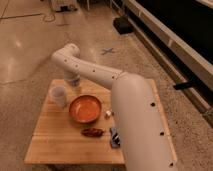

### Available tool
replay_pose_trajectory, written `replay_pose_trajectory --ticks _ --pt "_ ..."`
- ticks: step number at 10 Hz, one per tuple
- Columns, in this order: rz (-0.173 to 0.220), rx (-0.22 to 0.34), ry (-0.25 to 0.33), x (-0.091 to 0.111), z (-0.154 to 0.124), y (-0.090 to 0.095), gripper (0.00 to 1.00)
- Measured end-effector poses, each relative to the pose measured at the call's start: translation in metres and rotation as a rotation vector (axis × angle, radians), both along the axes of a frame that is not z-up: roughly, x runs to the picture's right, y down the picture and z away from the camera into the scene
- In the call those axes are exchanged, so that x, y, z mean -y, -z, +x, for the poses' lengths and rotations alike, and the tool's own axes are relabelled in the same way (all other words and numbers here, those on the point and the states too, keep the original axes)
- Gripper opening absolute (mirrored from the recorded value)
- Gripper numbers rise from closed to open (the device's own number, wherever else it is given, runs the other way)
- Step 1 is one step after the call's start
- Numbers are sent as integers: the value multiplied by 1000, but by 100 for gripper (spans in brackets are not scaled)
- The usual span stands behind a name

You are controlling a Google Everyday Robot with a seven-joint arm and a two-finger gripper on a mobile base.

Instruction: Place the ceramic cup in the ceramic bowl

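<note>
The white ceramic cup (58, 96) stands upright on the wooden table (55, 142), near its far left edge. The orange-red ceramic bowl (85, 109) sits just right of the cup, apart from it and with nothing inside. My white arm reaches from the lower right across the table. Its gripper (74, 83) hangs at the table's far edge, behind the gap between cup and bowl and a little right of the cup. The gripper is not touching the cup.
A small dark red object (92, 132) lies in front of the bowl. A small white piece (107, 114) and a bluish item (115, 136) lie beside my arm. Polished floor surrounds the table, and a dark wall runs along the right.
</note>
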State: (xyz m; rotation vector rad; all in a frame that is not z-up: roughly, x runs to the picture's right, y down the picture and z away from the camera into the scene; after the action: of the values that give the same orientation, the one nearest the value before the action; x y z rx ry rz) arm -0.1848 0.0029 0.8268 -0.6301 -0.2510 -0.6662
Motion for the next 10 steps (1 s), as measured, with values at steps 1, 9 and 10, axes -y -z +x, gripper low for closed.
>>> replay_pose_trajectory --ticks 1,9,10 --pt "-5 11 1 1 -7 2 69" --pt "-117 176 16 -11 -39 -25 72" --pt "-128 193 13 -15 -43 -25 72"
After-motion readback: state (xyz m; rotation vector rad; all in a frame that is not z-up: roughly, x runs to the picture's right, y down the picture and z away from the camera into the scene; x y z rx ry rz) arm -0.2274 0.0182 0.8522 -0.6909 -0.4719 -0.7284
